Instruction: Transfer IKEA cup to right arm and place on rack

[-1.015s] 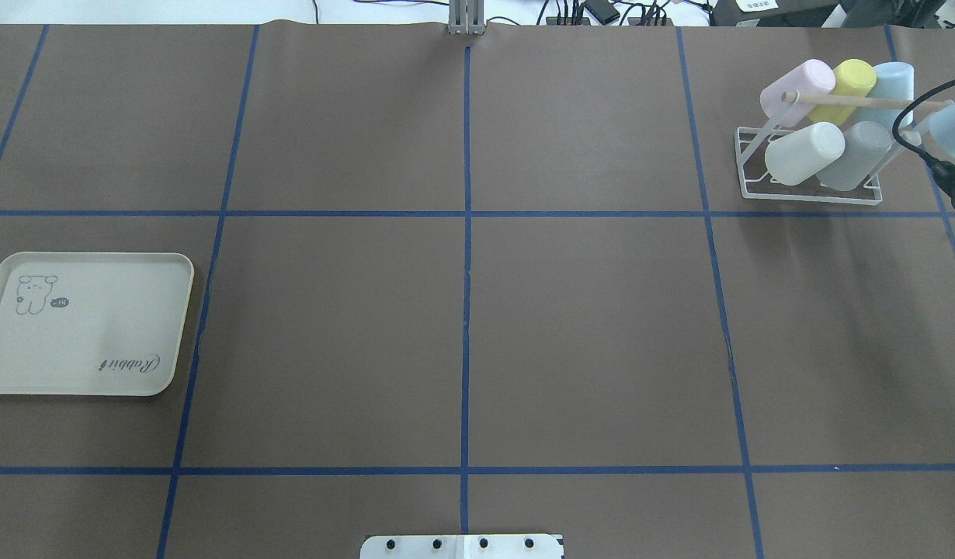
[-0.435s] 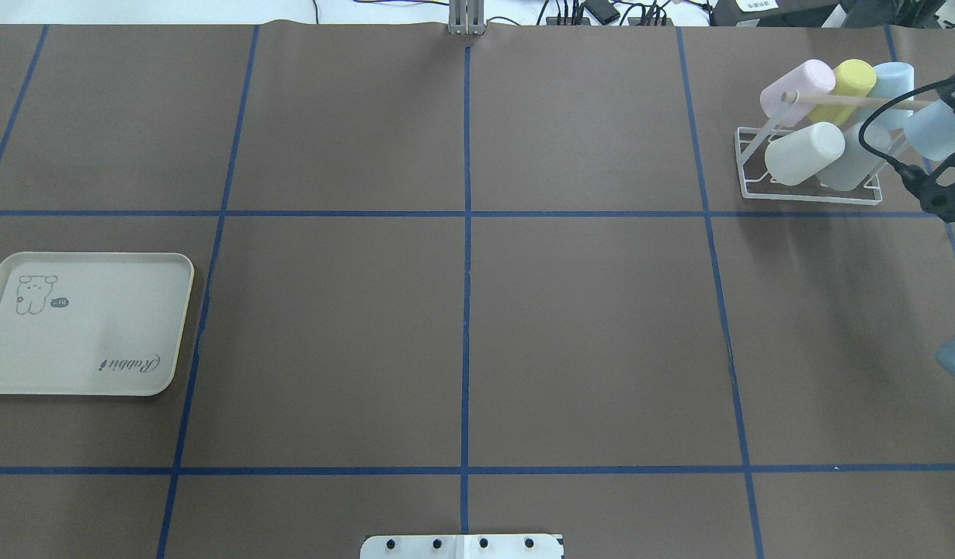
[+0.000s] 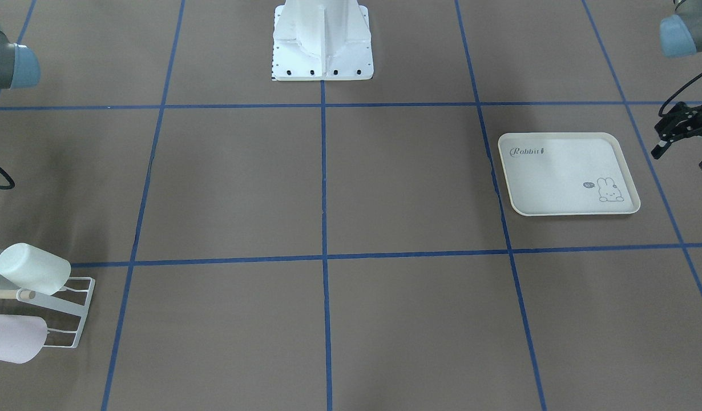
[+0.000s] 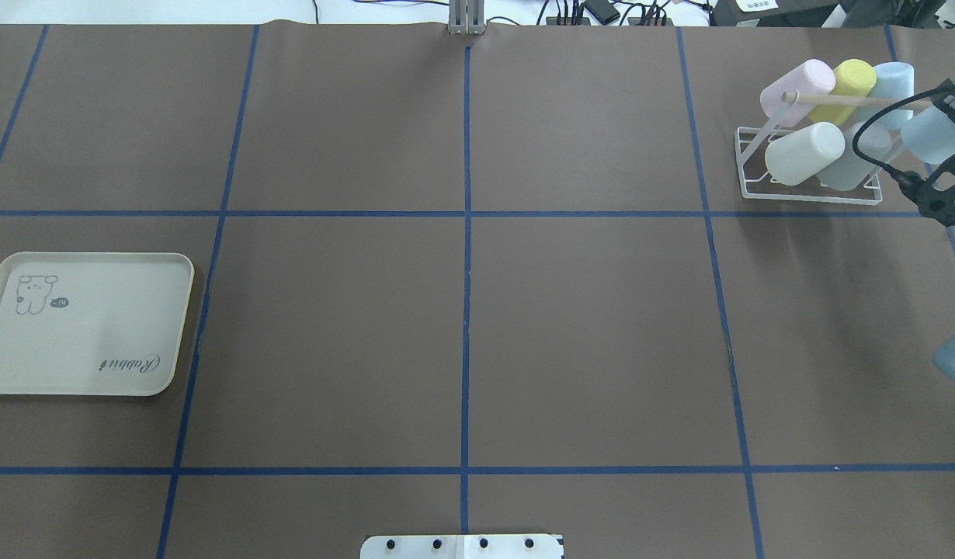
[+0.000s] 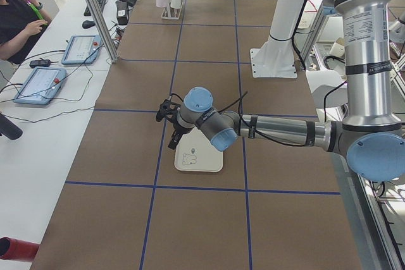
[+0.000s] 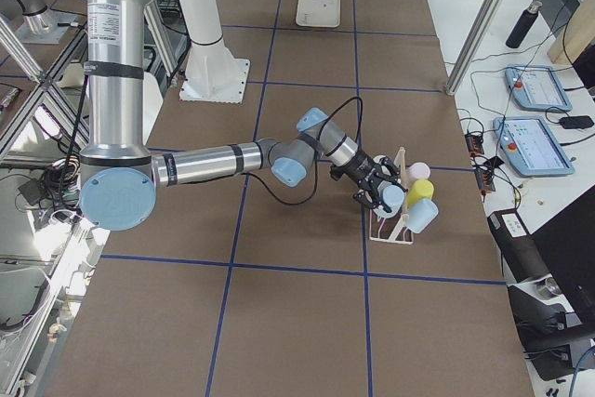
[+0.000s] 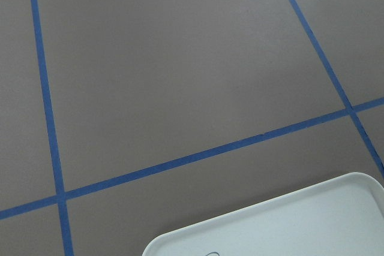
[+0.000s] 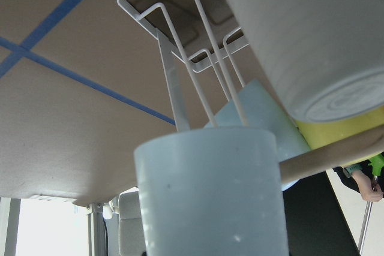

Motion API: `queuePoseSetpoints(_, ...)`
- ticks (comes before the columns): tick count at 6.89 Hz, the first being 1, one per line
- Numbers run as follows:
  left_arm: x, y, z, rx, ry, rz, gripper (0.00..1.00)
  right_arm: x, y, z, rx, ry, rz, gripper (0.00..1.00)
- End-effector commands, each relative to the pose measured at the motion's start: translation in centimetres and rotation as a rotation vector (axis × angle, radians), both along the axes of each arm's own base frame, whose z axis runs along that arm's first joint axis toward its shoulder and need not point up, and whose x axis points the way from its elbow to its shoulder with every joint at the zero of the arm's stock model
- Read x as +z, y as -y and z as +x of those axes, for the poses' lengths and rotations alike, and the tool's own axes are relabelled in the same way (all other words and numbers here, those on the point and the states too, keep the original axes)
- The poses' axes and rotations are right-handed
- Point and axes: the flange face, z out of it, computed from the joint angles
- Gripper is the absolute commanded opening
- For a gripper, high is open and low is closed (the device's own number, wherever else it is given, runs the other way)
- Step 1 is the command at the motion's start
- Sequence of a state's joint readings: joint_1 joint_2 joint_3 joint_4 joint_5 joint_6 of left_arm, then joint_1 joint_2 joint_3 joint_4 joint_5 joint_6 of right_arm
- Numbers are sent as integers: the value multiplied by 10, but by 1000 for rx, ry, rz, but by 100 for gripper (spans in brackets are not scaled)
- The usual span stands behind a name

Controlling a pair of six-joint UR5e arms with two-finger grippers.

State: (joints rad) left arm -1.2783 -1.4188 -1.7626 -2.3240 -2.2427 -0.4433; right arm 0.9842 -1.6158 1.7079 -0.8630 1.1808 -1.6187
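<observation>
While clasping the pale-blue IKEA cup (image 8: 210,190) in the right gripper (image 4: 945,147) just beside the rack (image 4: 803,197), seems mid-placement; next calls for sliding its mouth over an unfilled spot there before letting go.

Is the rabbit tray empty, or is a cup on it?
Empty: the tray shows only its printed rabbit and lettering.

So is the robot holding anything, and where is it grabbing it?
Yes. The right gripper holds a blue cup by the rack, fingers on its sides; exactly where is hidden. The left gripper holds nothing.
</observation>
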Motion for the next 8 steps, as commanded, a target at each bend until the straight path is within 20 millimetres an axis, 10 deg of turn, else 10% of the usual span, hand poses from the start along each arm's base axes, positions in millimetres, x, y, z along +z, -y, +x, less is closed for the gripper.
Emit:
queuePoseSetpoints(1, 0, 0, 0, 1, 0, 0, 100, 6, -2, -9, -4, -33, 3, 28)
queuePoseSetpoints(3, 1, 0, 0, 1, 0, -1, 100, 5, -2, -11, -16, -64, 12, 38)
queuePoseSetpoints(5, 1, 0, 0, 0, 0, -3, 100, -5, 4, -16, -22, -55, 29, 92)
queuePoseSetpoints(8, 0, 0, 0, -1, -1, -2, 100, -9, 5, -15, -24, -71, 41, 99)
